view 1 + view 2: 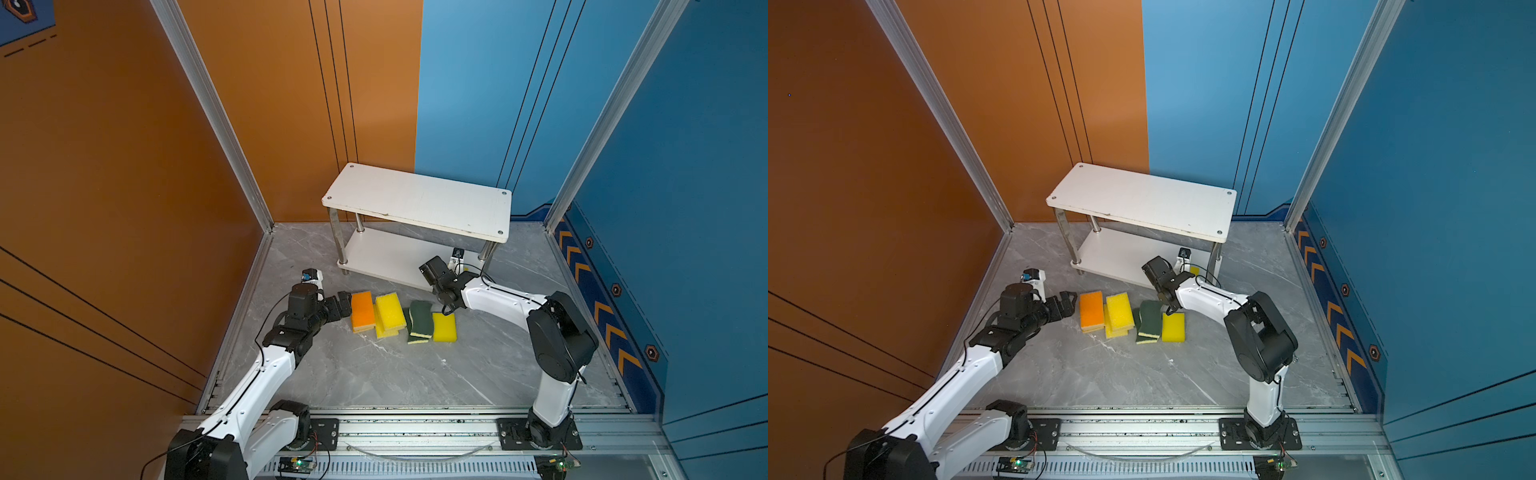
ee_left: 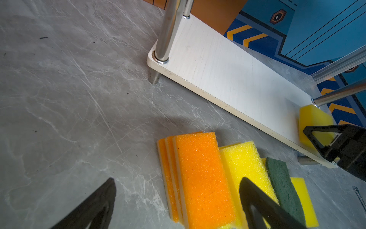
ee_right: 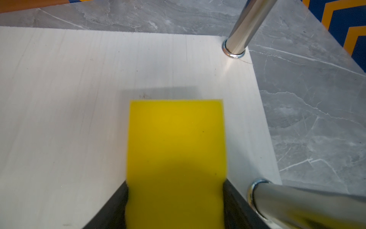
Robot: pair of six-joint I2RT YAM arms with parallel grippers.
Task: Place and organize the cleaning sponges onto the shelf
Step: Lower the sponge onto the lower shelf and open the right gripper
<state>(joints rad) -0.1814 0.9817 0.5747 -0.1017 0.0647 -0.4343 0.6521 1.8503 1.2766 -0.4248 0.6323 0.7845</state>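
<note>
The shelf (image 1: 415, 199) (image 1: 1142, 199) stands at the back, its top board bare. My right gripper (image 3: 175, 181) (image 1: 1190, 272) is shut on a yellow sponge (image 3: 176, 142) (image 2: 315, 121), over the right end of the lower board (image 3: 69, 99) (image 2: 227, 75), between two chrome legs. On the floor in front lie stacked orange sponges (image 1: 362, 311) (image 2: 202, 178), yellow sponges (image 1: 390, 311) (image 2: 243, 158), green scouring pads (image 1: 420, 320) (image 2: 281, 182) and one yellow sponge (image 1: 444, 327). My left gripper (image 1: 345, 301) (image 2: 178, 179) stands open, just left of the orange stack, holding nothing.
Grey marble floor (image 1: 374, 374) lies between the sponges and the front rail (image 1: 415, 432). Orange and blue walls close in the back and sides. Chrome shelf legs (image 3: 241, 25) stand close beside the right gripper.
</note>
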